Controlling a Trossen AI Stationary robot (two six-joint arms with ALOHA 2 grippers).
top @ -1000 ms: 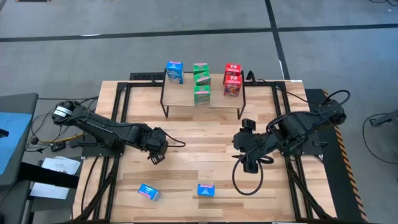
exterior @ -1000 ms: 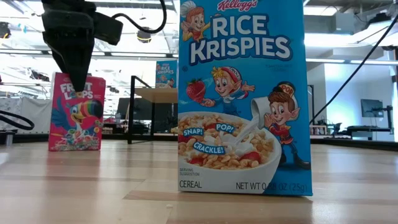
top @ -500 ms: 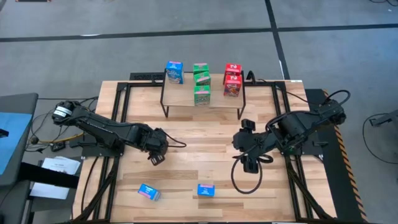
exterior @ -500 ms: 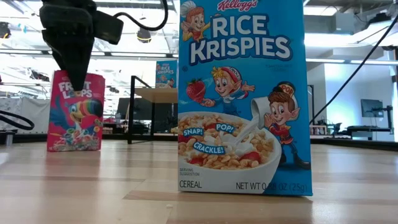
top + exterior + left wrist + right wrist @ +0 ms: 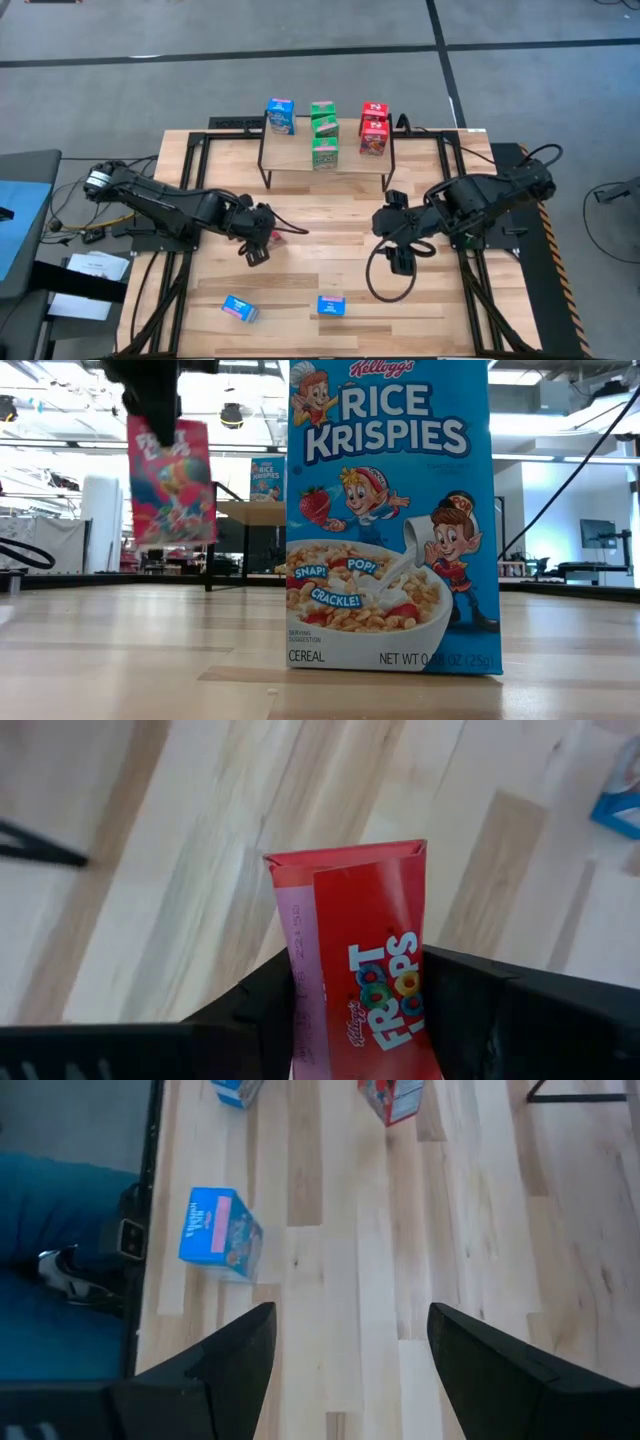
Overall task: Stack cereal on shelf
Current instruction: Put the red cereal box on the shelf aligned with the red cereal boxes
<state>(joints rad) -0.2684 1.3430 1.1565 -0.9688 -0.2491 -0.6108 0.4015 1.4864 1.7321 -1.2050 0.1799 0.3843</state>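
**Jaws lift a red box clear for stacking**

Left jaws (image 5: 262, 238) are clamped on a red cereal box (image 5: 365, 960), lifted off the tabletop (image 5: 330, 215), likely to clear the shelf (image 5: 325, 158) at twelve o'clock, where six boxes stand sorted by colour. Right jaws (image 5: 398, 262) hang parted and empty. Two blue boxes (image 5: 331, 305) wait at six o'clock.

Red Froot Loops box (image 5: 170, 482) tilted, lifted off table; six boxes on shelf (image 5: 290, 161); two blue boxes (image 5: 285, 306) near front edge
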